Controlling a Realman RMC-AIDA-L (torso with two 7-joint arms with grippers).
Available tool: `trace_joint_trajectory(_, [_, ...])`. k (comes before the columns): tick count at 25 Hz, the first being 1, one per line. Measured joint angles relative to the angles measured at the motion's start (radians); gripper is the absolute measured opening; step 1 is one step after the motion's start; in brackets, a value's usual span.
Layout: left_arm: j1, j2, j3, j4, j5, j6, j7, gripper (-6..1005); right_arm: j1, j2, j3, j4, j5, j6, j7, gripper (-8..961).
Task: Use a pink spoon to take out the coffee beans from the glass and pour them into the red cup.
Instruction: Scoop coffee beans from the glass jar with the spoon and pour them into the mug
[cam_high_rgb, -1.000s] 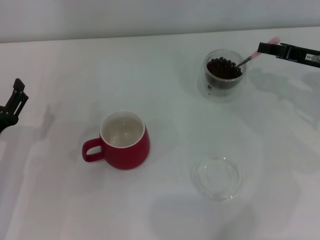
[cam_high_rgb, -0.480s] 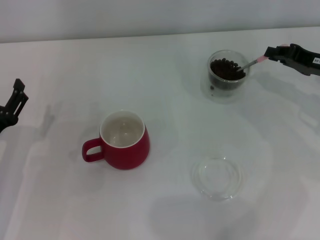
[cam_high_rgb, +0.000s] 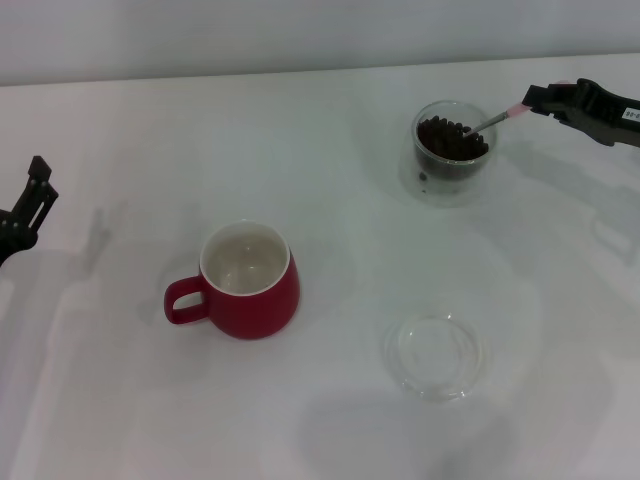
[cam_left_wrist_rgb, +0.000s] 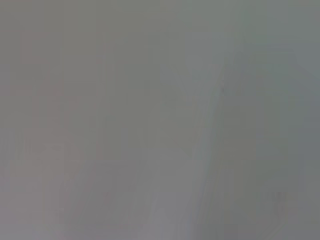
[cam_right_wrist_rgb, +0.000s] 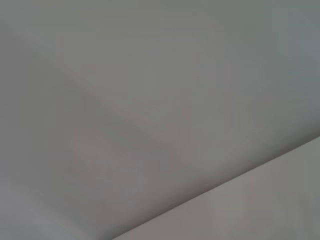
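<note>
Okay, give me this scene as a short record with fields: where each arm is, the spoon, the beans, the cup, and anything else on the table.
right gripper: far right of the table, shut on the pink spoon by its handle
pink spoon: slanting down, metal end in the glass
coffee beans: heaped in the glass
red cup: upright, nearer and left of the glass, no beans visible inside
left gripper: at the left edge, away from every item
glass saucer: right of the red cup, nothing on it
</note>
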Motion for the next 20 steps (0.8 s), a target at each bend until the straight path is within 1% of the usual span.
trace_joint_trajectory(5, [0.000,0.000,-0.001,0.000,0.000,0.000,0.000,892,0.002,-0.005,0.007,0.004,0.001,0.006,0.028,156])
trace_joint_trajectory(12, [-0.006,0.000,-0.003,0.000,0.000,0.000,0.000,891,-0.001,-0.006,0.059,0.036,0.001,0.001,0.034,157])
trace_joint_trajectory(20, [-0.015,0.000,-0.004,-0.009,0.000,0.000,0.000,891,0.028,-0.033,0.077,0.106,0.024,-0.051,0.050,158])
